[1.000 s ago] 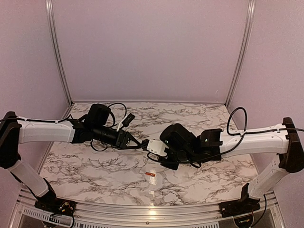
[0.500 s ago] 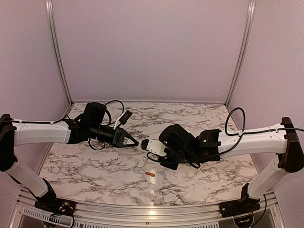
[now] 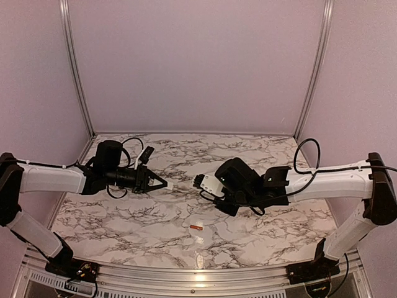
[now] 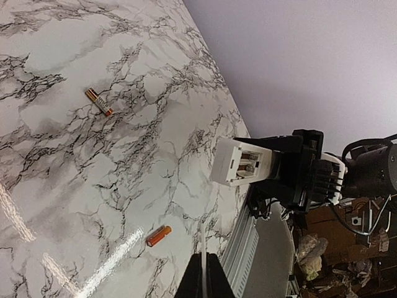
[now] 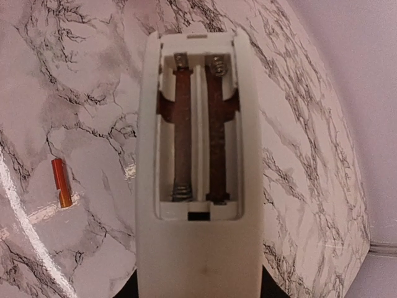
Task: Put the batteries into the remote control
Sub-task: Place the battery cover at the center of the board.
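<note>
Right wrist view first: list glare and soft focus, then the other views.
Right wrist: a glare streak crosses the table beside a battery; the remote control looks soft at its near end. Left wrist: two bright streaks on the marble, lower left. Top external: a small reflection at the table's near edge.

1. The table (image 4: pixel 74 186) under the left claw (image 4: pixel 203 278) is glossy, smooth and marble-patterned.
2. The remote control (image 5: pixel 198 248) is matt white plastic; its springs (image 5: pixel 180 194) are metal.
3. The battery (image 4: pixel 159 236) nearer that claw looks shiny.

We've got the remote control (image 3: pixel 205 182) up over the table (image 3: pixel 279 225) | one battery (image 3: pixel 197 227) lies on it before the remote, near the front edge | second battery (image 4: pixel 99 102) lies apart from it.
</note>
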